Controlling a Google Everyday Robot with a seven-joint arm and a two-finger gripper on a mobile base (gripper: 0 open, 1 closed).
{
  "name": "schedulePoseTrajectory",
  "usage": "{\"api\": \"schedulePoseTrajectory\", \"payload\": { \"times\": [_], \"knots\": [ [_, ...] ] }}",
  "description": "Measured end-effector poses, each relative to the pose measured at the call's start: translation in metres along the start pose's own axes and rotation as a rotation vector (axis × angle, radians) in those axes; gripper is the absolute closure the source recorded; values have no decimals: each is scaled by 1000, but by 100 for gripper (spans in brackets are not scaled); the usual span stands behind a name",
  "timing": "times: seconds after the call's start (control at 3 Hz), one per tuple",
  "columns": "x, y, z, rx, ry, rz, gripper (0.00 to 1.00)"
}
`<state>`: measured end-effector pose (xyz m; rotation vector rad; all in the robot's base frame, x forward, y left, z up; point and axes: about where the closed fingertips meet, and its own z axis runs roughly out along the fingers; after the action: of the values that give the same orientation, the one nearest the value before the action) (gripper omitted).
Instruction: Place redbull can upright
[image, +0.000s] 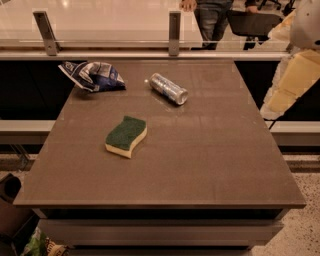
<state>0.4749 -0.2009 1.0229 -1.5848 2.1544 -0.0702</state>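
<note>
You are at the very start, as I judge it. The redbull can (168, 89) lies on its side at the far middle of the desk (200, 165), slim, silver and blue, its shiny round end turned near-right. It sits right of the snack bag (92, 76) and beyond the sponge (126, 136). The tool (286, 90) hangs off the desk's right edge, well apart from the can; it is wide open. Next you need to reach across, grasp the can's body and tip it onto an end.

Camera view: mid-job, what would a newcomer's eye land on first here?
The redbull can lies on its side toward the far middle of the table, a crumpled blue-and-white snack bag at its left and a green sponge nearer the front. The gripper hangs beyond the table's right edge, apart from the can.
</note>
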Motion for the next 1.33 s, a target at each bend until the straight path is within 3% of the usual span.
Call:
{"api": "schedulePoseTrajectory", "payload": {
  "times": [0.33,0.67,1.33],
  "knots": [
    [-18,-21,0,-12,-47,26,0],
    [-43,-34,13,-20,-38,73,0],
    [-87,-40,62,-21,117,282,0]
  ]
}}
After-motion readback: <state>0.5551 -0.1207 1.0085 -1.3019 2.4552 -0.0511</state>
